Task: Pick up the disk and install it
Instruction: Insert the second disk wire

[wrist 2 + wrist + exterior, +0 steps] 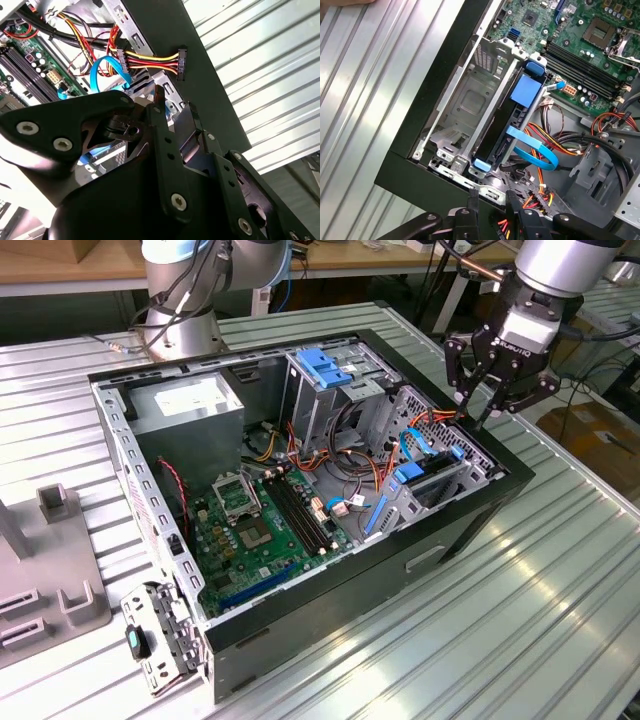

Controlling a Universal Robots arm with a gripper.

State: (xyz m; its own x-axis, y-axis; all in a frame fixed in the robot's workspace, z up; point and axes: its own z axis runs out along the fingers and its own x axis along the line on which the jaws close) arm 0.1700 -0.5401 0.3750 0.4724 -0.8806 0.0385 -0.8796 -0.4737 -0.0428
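Observation:
The disk point(502, 127) stands on edge in the metal drive bay point(465, 105) at the front corner of the open computer case point(470, 530). Blue plastic pieces sit along its top, and a blue flat cable point(535, 150) loops beside it. In the exterior view the disk point(432, 480) sits low in the bay at that view's right. My gripper point(480, 408) hangs above and just outside that corner, apart from the disk. Its fingers point(472, 202) stand a narrow gap apart with nothing between them, and the gripper point(176, 117) shows the same way in the second wrist view.
A bundle of red, yellow and black power wires ends in a black connector point(181, 62) near the bay. The motherboard point(260, 525) lies on the case floor, with a grey power supply box point(190, 405) and a tall cage with a blue latch point(325, 365) behind. The case rests on a ribbed metal table point(520, 620).

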